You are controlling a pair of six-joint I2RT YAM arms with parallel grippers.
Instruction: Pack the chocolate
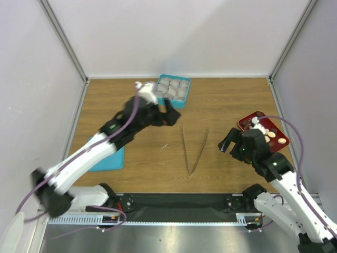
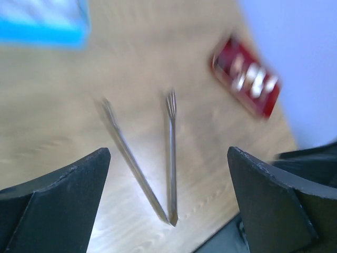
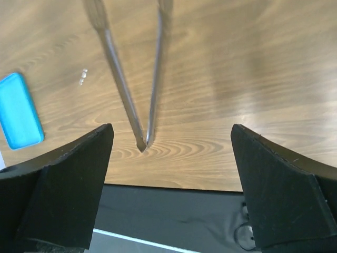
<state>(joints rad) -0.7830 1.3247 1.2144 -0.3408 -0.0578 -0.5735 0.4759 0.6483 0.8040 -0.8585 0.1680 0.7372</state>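
Left fingers [image 2: 58,205], right fingers [image 3: 63,179] both spread, empty. Chocolate [image 1: 271,134] in red tray [image 1: 246,120], mid-right of top view. Advice: descend squarely over one piece, pinch softly, clear tweezers [image 3: 122,87].

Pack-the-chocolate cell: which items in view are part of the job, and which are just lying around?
Job:
- chocolate, on the red tray
- teal box, lined with paper cups

Lying about:
- tweezers, untouched mid-table; possibly a tool
- blue lid, partly under the left arm
- white speck
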